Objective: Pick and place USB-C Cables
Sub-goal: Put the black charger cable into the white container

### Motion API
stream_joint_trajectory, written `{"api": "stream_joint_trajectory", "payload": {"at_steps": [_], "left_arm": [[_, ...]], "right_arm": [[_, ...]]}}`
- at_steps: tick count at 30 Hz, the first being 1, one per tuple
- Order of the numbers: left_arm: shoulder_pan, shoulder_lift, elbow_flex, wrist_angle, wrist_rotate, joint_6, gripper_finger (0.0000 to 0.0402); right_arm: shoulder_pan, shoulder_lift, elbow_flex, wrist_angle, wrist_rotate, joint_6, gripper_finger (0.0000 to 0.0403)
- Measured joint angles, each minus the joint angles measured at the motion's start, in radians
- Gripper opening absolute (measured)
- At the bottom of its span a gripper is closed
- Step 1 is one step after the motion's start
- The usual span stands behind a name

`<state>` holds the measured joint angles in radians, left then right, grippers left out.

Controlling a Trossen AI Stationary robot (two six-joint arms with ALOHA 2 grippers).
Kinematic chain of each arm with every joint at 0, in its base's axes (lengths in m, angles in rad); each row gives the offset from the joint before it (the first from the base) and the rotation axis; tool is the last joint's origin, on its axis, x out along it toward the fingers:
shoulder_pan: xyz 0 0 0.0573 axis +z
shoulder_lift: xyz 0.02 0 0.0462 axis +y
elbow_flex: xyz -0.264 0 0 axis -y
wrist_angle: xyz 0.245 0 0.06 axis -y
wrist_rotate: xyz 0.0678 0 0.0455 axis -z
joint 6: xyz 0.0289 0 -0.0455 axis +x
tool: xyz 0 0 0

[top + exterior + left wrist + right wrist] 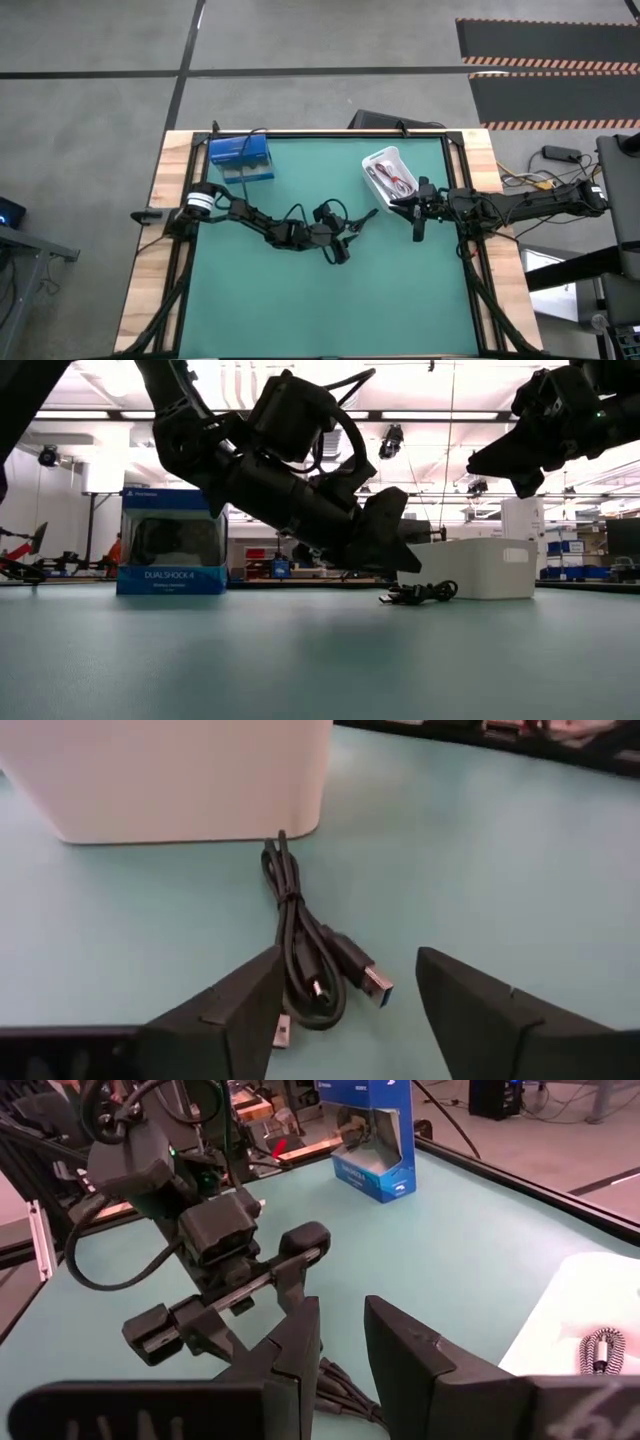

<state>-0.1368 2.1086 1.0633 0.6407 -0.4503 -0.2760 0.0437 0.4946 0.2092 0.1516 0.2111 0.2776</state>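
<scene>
Beside the smooth white bin [170, 780], a coiled black cable [305, 955] between the wide left claw's [345, 1010] blunt fingers.

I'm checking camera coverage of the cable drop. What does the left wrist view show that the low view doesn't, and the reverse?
Only the left wrist view: the black USB-C cable in detail, a tied bundle with its plugs lying on the green mat, and the left gripper with fingers spread apart on either side of it, not gripping.

Only the low view: the blue DualShock 4 box, the right gripper raised above the white bin, and the room behind.

Both: the black cable on the mat beside the white bin, outside it.
</scene>
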Motion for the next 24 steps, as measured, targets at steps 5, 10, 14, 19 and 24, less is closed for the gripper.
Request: {"api": "stream_joint_trajectory", "payload": {"at_steps": [5,10,14,19,24], "left_arm": [[0.001,0.000,-0.002,0.007,0.000,0.027,0.0214],[0.003,0.000,-0.006,0.006,-0.015,0.027,0.0215],[0.005,0.000,-0.006,0.006,-0.020,0.027,0.0215],[0.012,0.000,0.012,0.015,-0.022,0.052,0.0215],[0.025,0.000,0.030,0.018,-0.022,0.058,0.0215]], "right_arm": [[0.000,0.000,0.000,-0.006,0.000,0.000,0.0073],[0.000,0.000,0.000,-0.011,0.000,0.000,0.0073],[0.000,0.000,-0.001,-0.012,0.000,0.000,0.0073],[0.000,0.000,-0.001,-0.012,0.000,0.000,0.0073],[0.000,0.000,-0.001,-0.012,0.000,-0.001,0.0073]]}}
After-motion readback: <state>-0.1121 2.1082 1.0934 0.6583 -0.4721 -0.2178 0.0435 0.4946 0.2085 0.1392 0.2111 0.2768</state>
